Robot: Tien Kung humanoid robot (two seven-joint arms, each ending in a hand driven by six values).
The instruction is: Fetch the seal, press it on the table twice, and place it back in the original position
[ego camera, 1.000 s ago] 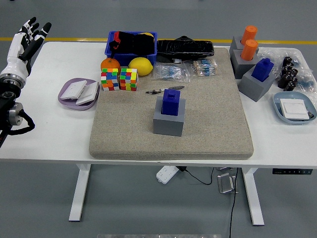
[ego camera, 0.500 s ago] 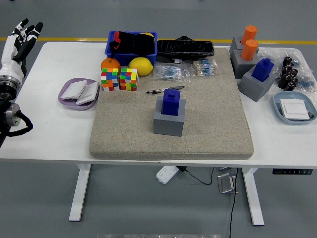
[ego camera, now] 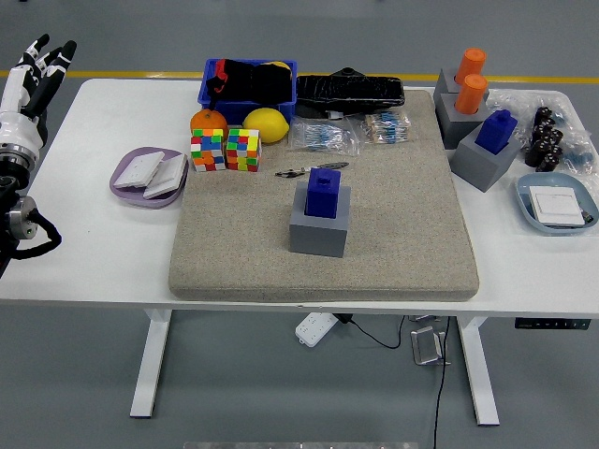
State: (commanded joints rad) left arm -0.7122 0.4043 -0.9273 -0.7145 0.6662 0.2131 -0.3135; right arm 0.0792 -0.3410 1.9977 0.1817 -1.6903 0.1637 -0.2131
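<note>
White table (ego camera: pixel 84 253) under grey floor fills the head view, with a beige felt mat (ego camera: pixel 402 234) across its middle. On the mat the blue seal (ego camera: pixel 324 193) stands upright in its grey holder (ego camera: pixel 318 231), untouched and well apart from any hand.

Over the last second the left hand (ego camera: pixel 30 77) has drifted further out toward the picture's left edge; a second ago it stood nearer the table's left end, and since half a second ago it has hardly moved. Its fingers are stretched out and hold nothing. By that reading the hand is pulling clear rather than reaching in, so the seal either sits back in place or has not yet been fetched; the pictures alone cannot settle which.

No right arm shows anywhere. The left forearm is cut off by the frame edge, so its full pose is unclear. A second blue seal (ego camera: pixel 495 131) on a grey block and two orange ones (ego camera: pixel 471 79) stand at the mat's far right. The contents of the blue bin (ego camera: pixel 211 89) at the back are too dark to make out.
</note>
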